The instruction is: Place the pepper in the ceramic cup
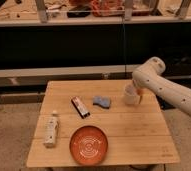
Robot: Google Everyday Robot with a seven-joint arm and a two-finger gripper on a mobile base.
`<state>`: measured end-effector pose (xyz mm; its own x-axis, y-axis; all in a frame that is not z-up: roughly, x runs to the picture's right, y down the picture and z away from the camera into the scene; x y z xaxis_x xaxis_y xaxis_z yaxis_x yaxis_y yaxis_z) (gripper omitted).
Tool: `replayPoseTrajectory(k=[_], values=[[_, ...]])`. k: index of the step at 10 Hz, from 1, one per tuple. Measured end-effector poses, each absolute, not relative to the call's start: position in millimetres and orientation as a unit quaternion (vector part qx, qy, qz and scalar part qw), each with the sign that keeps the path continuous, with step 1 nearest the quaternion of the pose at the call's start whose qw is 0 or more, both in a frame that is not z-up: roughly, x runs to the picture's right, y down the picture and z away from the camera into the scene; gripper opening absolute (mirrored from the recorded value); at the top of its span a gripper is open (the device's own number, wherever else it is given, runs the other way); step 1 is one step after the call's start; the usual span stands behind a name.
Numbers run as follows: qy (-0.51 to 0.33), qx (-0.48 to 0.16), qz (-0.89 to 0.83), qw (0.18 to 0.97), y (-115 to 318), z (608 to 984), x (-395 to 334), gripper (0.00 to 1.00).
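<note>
The white robot arm is reaching in from the right, its gripper (137, 93) hanging directly over the plain white cylindrical ceramic cup (131, 95) at the far right of the light wooden table (139, 135). A small orange pepper (138, 93) is showing at the cup's rim beneath the gripper. Left of the cup are lying a blue sponge (102, 102) and a dark rectangular packet (80, 106), with a white labelled bottle (51, 131) and a big round orange-red plate (89, 145) nearer.

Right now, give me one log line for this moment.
gripper: over ceramic cup, right rear of table | pepper: visible at cup's rim | sponge: left of cup | plate: front edge
</note>
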<state>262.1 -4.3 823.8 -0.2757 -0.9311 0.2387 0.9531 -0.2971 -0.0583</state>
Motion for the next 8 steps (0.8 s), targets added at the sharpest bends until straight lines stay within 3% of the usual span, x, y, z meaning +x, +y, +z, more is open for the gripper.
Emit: replayPoseTrajectory(k=[2,8], values=[[-0.051,-0.114,-0.798,0.589,-3.6,824.8,261.6,0.19],[-0.074,-0.131,-0.848,0.508,7.7,829.2,240.9,0.77]])
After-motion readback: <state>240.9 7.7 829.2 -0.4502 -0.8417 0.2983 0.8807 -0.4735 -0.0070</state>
